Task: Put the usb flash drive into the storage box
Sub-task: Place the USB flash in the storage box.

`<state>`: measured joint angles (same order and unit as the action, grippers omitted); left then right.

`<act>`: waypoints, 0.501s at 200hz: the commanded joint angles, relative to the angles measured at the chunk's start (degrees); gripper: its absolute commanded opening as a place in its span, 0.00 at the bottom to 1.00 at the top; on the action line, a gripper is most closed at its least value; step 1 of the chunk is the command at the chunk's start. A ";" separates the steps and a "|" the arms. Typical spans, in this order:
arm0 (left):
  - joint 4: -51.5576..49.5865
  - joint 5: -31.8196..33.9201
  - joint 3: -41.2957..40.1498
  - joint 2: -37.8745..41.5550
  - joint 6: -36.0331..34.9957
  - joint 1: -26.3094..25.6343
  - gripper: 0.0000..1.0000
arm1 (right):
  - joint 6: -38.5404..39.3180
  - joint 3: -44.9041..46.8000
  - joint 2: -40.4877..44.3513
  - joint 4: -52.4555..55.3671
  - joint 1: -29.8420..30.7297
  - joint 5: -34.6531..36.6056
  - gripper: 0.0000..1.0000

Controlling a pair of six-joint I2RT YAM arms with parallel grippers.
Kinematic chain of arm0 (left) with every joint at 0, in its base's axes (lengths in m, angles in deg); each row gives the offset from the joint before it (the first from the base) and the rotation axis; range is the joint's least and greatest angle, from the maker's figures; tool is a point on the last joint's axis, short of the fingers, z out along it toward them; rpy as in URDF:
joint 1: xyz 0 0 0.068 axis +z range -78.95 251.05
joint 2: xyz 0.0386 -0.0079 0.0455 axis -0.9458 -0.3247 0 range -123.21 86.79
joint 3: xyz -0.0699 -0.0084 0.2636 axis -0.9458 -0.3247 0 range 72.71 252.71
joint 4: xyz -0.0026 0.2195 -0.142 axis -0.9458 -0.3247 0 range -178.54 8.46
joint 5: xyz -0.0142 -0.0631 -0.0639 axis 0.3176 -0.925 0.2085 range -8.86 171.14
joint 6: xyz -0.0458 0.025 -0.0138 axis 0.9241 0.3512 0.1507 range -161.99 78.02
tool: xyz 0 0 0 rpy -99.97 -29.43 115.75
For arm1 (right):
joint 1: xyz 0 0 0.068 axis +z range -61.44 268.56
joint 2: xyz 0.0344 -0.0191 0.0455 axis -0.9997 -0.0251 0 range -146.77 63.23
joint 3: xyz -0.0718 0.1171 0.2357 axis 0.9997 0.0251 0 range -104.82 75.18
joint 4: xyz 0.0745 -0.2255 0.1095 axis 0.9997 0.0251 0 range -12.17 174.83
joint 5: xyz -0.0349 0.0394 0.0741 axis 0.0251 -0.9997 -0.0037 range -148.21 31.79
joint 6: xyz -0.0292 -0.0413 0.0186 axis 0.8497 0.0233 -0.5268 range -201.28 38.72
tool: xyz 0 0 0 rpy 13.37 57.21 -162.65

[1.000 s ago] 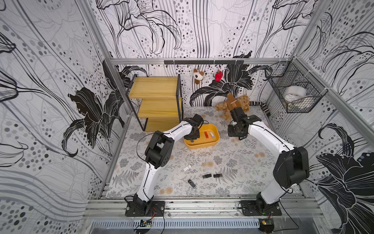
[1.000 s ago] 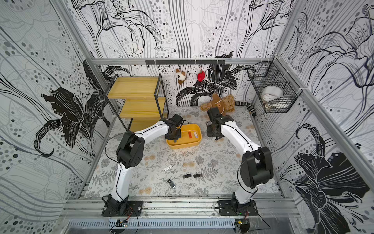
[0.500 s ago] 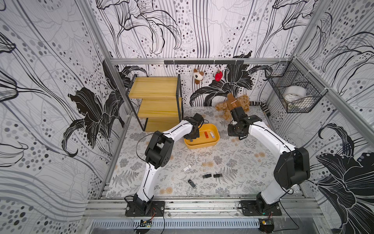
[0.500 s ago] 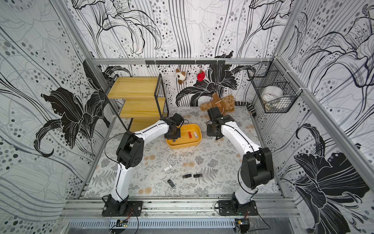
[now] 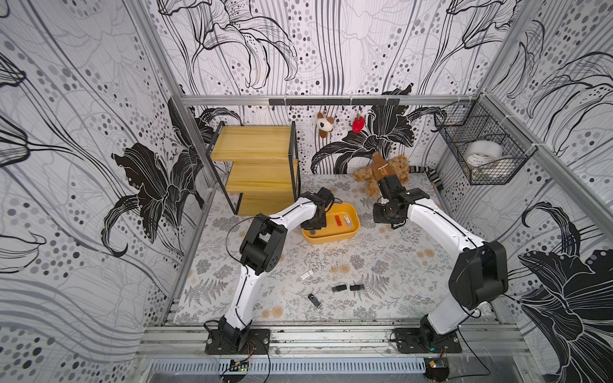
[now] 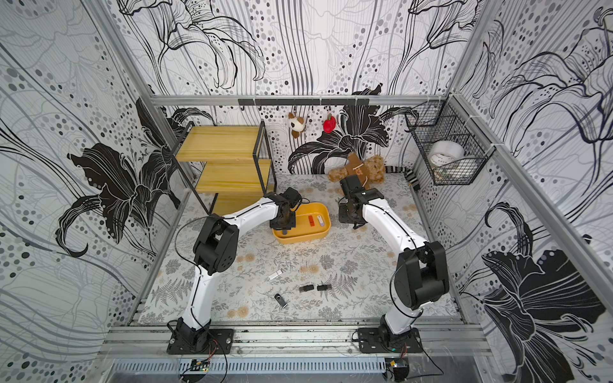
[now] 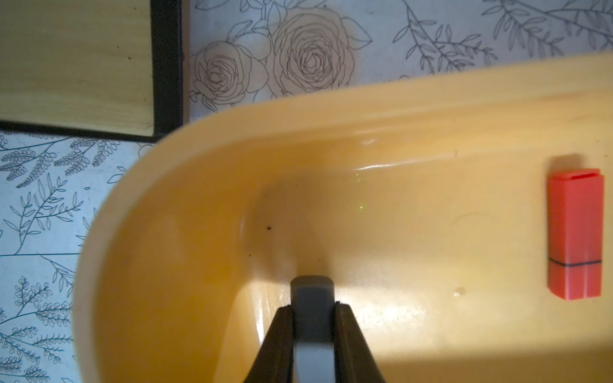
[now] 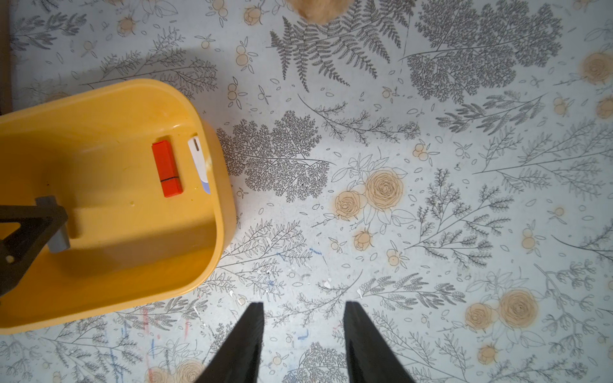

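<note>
Fern-and-rose printed table (image 5: 398,265) in a cell papered with black-and-white lilies, with two white robot arms bolted at its near edge.

Left hand (image 7: 313,308) down inside the shallow yellow-orange plastic storage box (image 5: 331,238), black fingers (image 7: 282,331) clamped on a slim grey usb flash drive (image 7: 312,291). Drive held level over the box floor, at the rounded end nearest the three-tier wooden shelf (image 5: 255,142). Impossible to judge whether the drive touches the floor.

Right hand (image 8: 302,306) with fingers apart and nothing between them, poised over bare table just beside the box, on the side away from the shelf.

Lying flat on the box floor, side by side and apart from the grey drive: a red rectangular capped stick (image 7: 575,232) and a white stick with a pale blue end (image 8: 199,162), the white one close to the end wall.

Well apart from the box, toward the table's near edge:
- a small white stick (image 5: 306,275)
- two short black blocks (image 5: 339,288) side by side
- a black stick with a silver swivel (image 5: 314,300)

At the back, a brown plush bear (image 5: 381,169) lying behind the right arm. Above it, a small plush dog (image 5: 323,124) and a red plush strawberry (image 5: 358,123) hanging from a black hook rail. On the right wall, a black wire-mesh basket (image 5: 481,172) holding a roll of white tape (image 5: 482,152).
</note>
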<state>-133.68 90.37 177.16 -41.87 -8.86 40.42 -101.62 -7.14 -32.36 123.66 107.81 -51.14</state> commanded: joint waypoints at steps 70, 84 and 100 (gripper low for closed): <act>0.13 0.00 1.44 -0.90 -0.56 0.16 0.23 | -0.76 1.00 1.25 -0.07 0.27 -0.22 0.44; 0.10 -0.09 1.64 -1.04 -0.52 0.16 0.23 | -0.71 1.01 1.24 -0.13 0.27 -0.30 0.44; 0.18 -0.36 1.73 -1.31 -0.62 0.21 0.24 | -0.67 1.07 1.21 -0.12 0.26 -0.26 0.44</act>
<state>-133.68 90.26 177.18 -42.15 -8.86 40.42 -101.62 -7.03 -32.36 123.64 107.81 -51.14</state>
